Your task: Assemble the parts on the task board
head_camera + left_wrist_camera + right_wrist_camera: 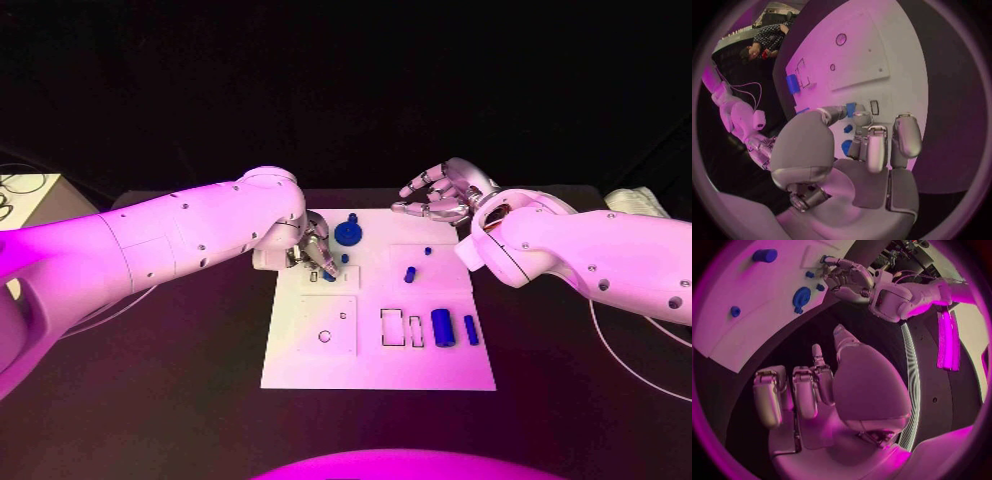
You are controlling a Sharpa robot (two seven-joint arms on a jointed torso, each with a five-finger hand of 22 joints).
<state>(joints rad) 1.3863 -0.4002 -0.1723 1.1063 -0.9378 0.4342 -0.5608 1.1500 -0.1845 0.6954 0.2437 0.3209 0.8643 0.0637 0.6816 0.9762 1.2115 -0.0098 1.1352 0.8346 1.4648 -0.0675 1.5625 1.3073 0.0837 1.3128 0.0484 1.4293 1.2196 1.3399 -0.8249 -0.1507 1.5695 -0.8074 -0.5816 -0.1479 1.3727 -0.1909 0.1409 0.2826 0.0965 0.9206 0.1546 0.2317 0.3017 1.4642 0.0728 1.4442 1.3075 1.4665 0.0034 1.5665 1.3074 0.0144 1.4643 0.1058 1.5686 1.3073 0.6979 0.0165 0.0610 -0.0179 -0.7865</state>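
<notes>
left wrist view: left hand [861, 150] fingers [856, 119] touching blue part [851, 109].

Small blue part [330, 276] half hidden under left robot hand [313, 251].

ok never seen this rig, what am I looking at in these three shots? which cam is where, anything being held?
It is a two-armed robot at a black table, each arm ending in a silver hand. The square picture looks down from its head; the two round ones come from fisheye cameras at each wrist. The white task board carries small blue parts: a round disc-like part, cylinders and smaller pieces. The left hand is down on the board with its fingers among the small parts; whether it grips one is unclear. The right hand hangs open past the board's far edge, holding nothing.
</notes>
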